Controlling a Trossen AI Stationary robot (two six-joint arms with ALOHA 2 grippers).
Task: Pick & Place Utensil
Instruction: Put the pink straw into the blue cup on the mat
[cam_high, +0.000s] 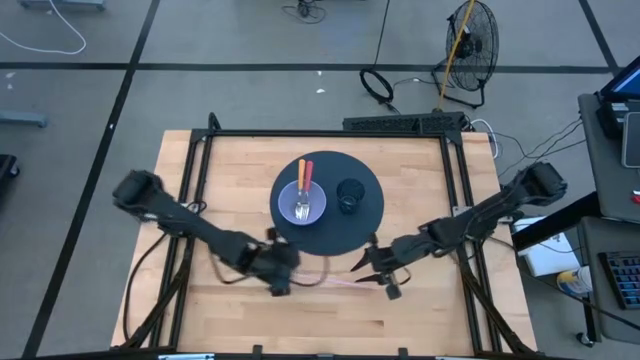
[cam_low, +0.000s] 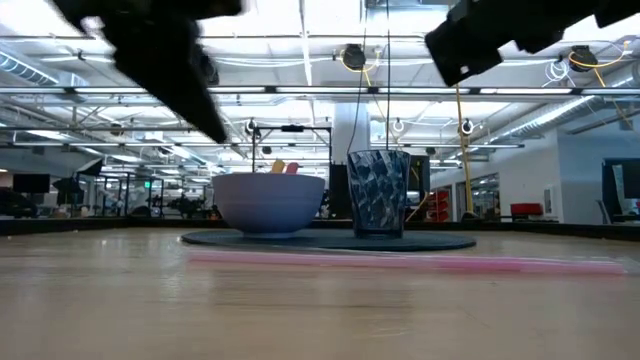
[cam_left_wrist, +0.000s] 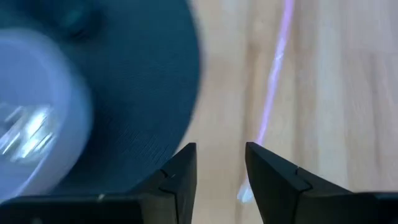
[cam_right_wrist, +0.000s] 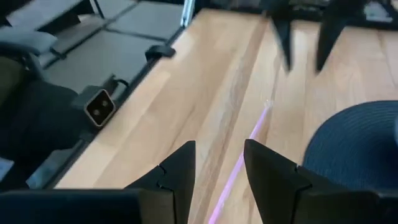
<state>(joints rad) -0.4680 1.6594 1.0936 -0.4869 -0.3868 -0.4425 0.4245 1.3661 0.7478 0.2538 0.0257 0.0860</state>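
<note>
Both grippers' fingers (cam_left_wrist: 186, 174) (cam_right_wrist: 267, 168) are spread, grasping nothing; pink straw (cam_high: 330, 283) lies flat between them.

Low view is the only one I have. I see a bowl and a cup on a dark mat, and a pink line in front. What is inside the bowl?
Observer: From above, the bowl holds two utensils with orange and red handles, heads down in it.
Operator: And the pink line?
Observer: It is a thin pink straw lying flat on the wood, just off the mat, between both grippers.
Operator: Are the grippers open?
Observer: Yes. The left gripper and the right gripper each show a gap between the fingers, with the straw ahead of them and nothing held.
</note>
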